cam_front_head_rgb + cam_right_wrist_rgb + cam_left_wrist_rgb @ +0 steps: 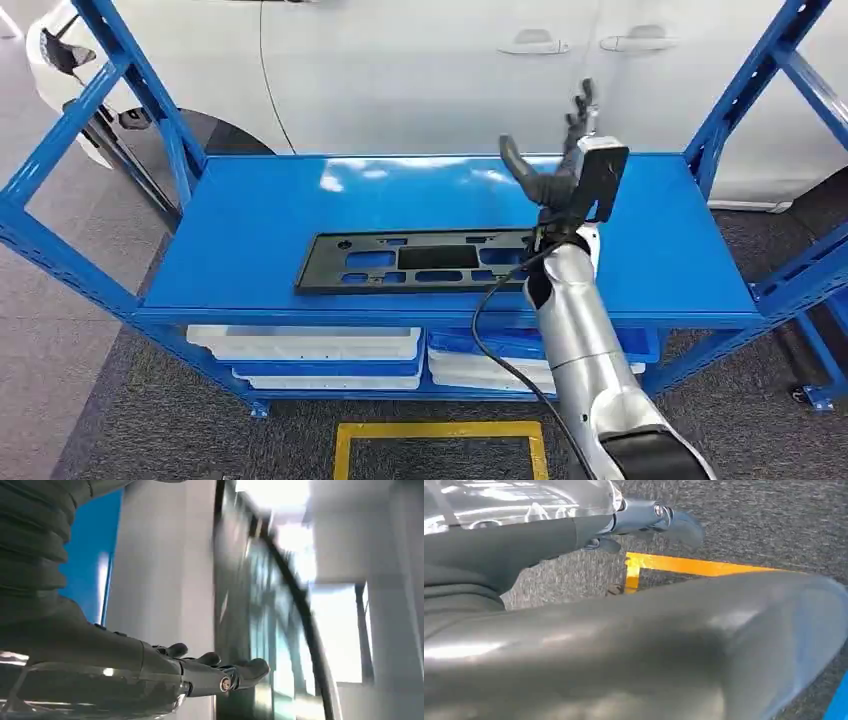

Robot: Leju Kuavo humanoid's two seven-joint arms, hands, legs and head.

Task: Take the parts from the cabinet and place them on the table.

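A flat black plastic part (420,260) with several cut-outs lies along the front of the blue rack's top shelf (260,210). My right hand (560,160) is raised above the part's right end, clear of it, fingers spread and pointing up, holding nothing. In the right wrist view that hand (200,672) has its fingers stretched out against the white car body, with nothing in it. My left hand (639,517) hangs over the grey carpet, thumb out and holding nothing.
White and blue trays (310,350) are stacked on the rack's lower shelf. Blue uprights (130,70) flank the shelf on both sides. A white car (420,70) stands right behind the rack. A yellow floor marking (440,432) lies before it.
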